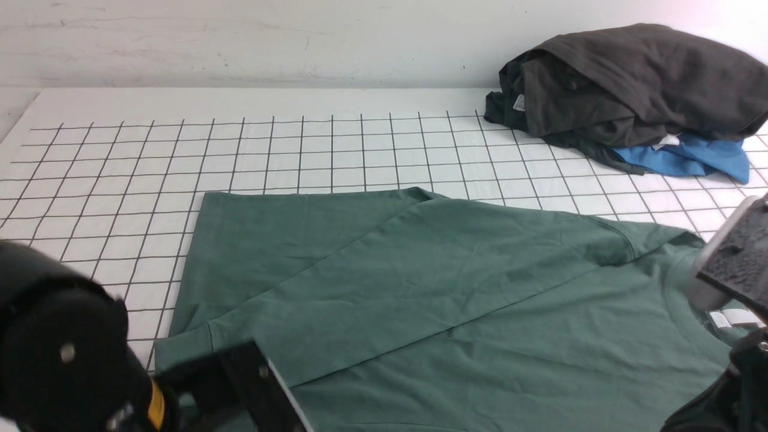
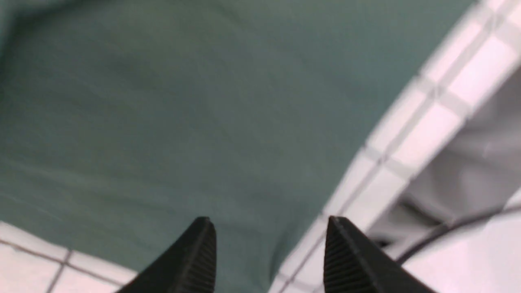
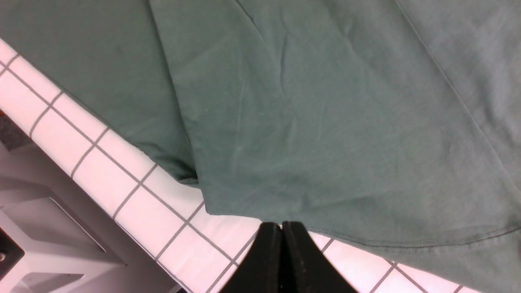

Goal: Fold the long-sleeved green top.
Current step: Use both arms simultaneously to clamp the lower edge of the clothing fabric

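The green long-sleeved top (image 1: pixel 456 288) lies spread flat on the gridded white table (image 1: pixel 120 174), neck to the right with its white neck label (image 1: pixel 729 319) showing. One sleeve is folded slantwise across the body, its cuff (image 1: pixel 186 351) at the front left. My left gripper (image 2: pixel 266 228) is open and empty, hovering over the top's edge (image 2: pixel 163 122) near the table's front. My right gripper (image 3: pixel 281 224) is shut, its tips well above the edge (image 3: pixel 366 240) of the top (image 3: pixel 325 122); no cloth shows between the jaws.
A dark charcoal-grey garment (image 1: pixel 630 84) is heaped on a bright blue one (image 1: pixel 690 157) at the back right. The table's front edge (image 2: pixel 407 134) runs close to both grippers, with a cable (image 2: pixel 447 232) below it. My left arm (image 1: pixel 60 348) fills the front-left corner.
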You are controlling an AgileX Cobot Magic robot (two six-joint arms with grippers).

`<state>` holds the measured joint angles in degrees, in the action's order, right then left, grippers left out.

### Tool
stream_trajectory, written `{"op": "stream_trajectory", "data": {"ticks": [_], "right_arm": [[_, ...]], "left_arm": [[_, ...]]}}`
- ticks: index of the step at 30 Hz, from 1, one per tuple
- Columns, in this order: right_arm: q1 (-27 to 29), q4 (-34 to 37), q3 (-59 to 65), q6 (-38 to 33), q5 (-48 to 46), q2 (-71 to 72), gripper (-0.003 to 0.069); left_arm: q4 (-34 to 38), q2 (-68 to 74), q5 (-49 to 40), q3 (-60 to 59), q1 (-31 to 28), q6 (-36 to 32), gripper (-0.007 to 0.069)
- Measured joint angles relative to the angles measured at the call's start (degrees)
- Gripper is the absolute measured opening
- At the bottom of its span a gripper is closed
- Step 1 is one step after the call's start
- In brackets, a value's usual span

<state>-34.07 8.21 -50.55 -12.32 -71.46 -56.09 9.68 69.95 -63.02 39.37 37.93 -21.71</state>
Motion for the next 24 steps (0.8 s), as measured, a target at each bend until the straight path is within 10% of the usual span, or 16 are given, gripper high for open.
{"op": "stream_trajectory", "data": {"ticks": [24], "right_arm": [[0.00,0.13,0.05,-0.04,-0.11,0.29,-0.0008]], "left_arm": [[-6.03,11.50,15.83,-10.83,7.54,-5.77,0.0466]]}}
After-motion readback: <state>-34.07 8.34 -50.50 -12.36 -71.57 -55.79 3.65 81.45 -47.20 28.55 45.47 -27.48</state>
